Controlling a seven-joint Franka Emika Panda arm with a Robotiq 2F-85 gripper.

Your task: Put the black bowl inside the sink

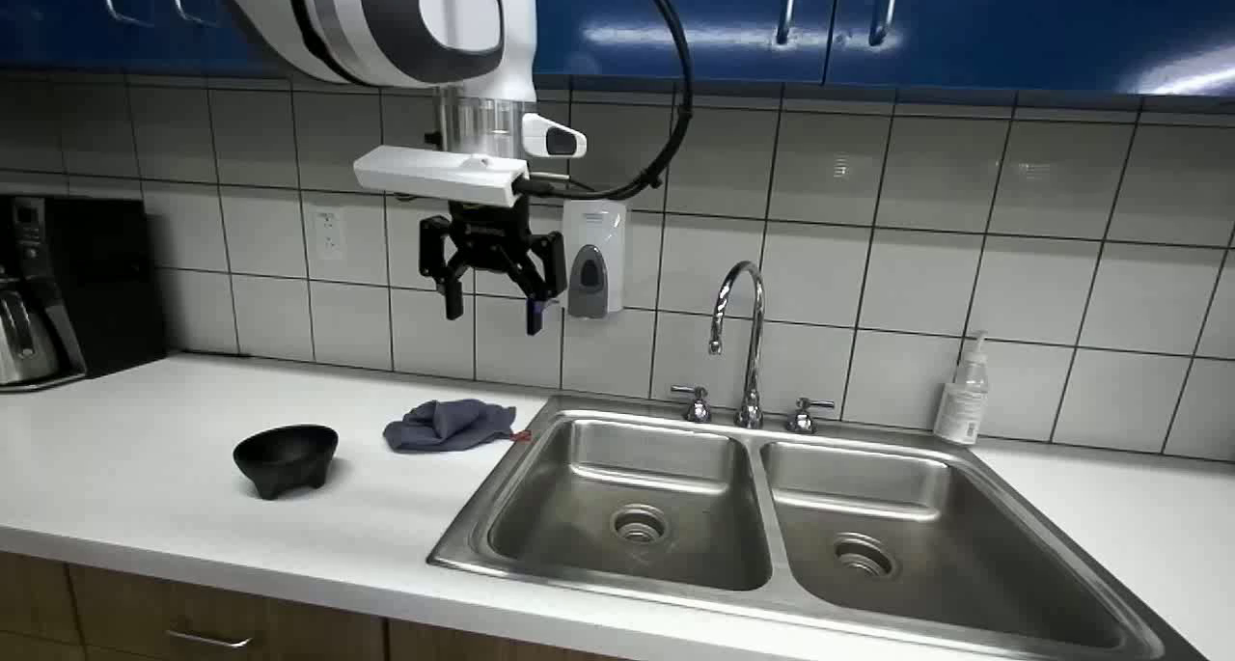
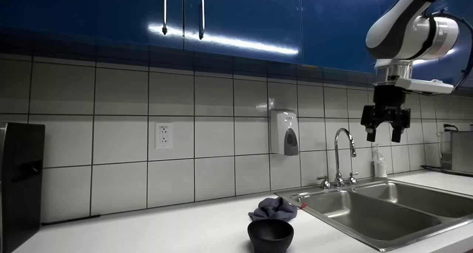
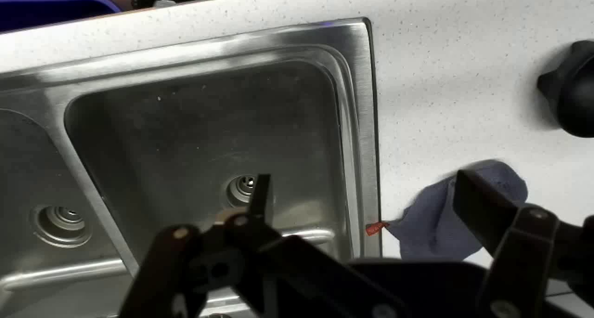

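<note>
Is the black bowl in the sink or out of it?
Out: in both exterior views the black bowl stands upright on the counter, apart from the sink.

The round, matte-black bowl (image 1: 287, 460) with stubby feet stands upright, its mouth facing up, on the white speckled tabletop (image 1: 125, 458), well apart from the silvery stainless-steel double-basin sink (image 1: 781, 551), which is set into that same surface

On the counter (image 1: 116, 449) lies 1 crumpled cloth (image 1: 449, 425) — on the tiled wall (image 1: 820, 275), 1 white dispenser (image 1: 594, 256).
</note>
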